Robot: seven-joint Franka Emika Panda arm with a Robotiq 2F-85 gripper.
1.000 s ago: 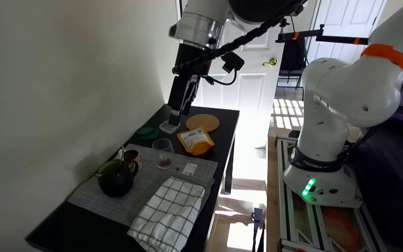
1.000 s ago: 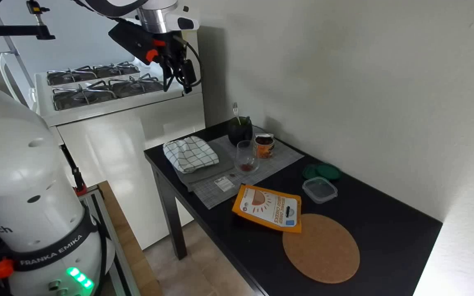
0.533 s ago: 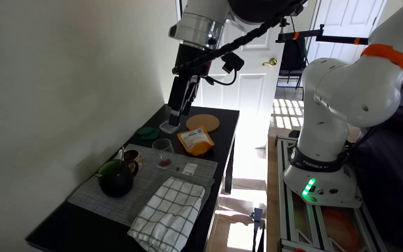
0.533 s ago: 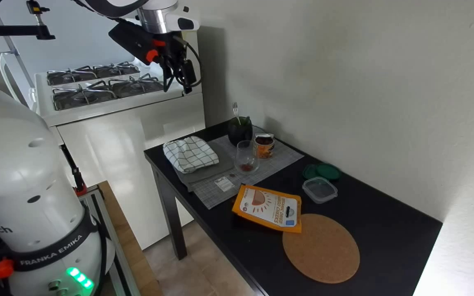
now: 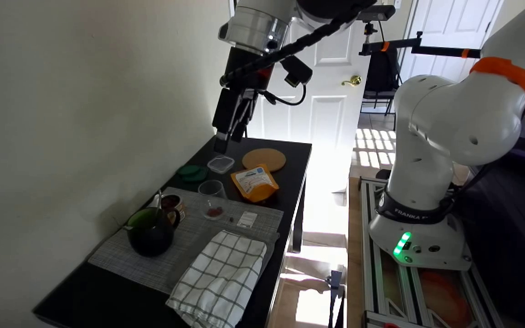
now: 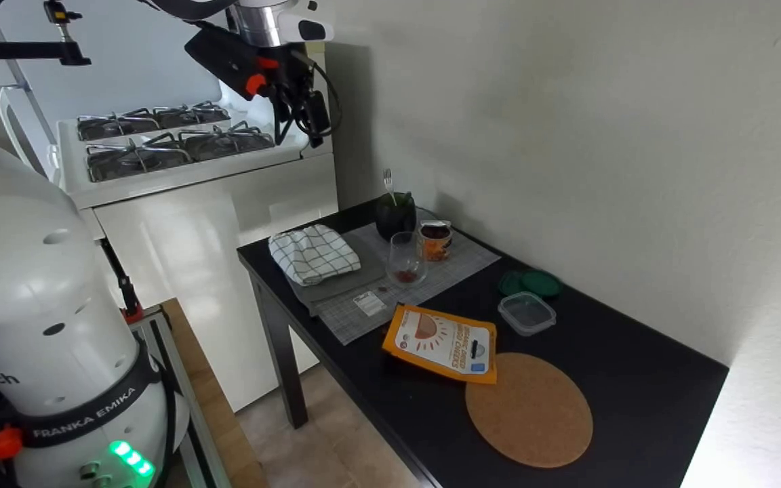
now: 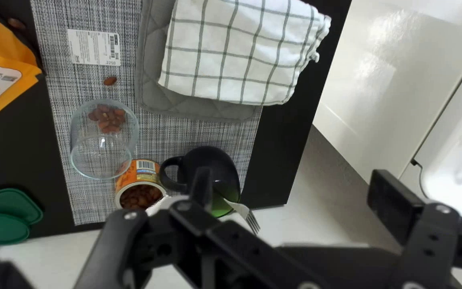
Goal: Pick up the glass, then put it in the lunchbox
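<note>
The glass is a clear tumbler (image 7: pixel 102 140) with several brown nuts at its bottom. It stands upright on the grey placemat, also seen in both exterior views (image 5: pixel 212 199) (image 6: pixel 406 261). The lunchbox is a small clear plastic box (image 6: pixel 527 314) without a lid on it, on the black table; it shows in an exterior view (image 5: pixel 220 165) and is out of the wrist view. My gripper (image 7: pixel 292 180) is open and empty, high above the table (image 5: pixel 229 140) and apart from the glass. In the wrist view the glass lies left of the fingers.
A dark mug (image 7: pixel 209 164) with a fork and an orange can of nuts (image 7: pixel 139 188) stand close beside the glass. Green lids (image 6: pixel 531 282) lie by the lunchbox. An orange pouch (image 6: pixel 441 342), a round brown board (image 6: pixel 529 410) and a checked cloth (image 5: pixel 226 262) also lie here. A wall runs along the table.
My gripper has risen slightly and shifted a little sideways toward the wall in the last half second. The glass, lunchbox and other objects have not moved.
</note>
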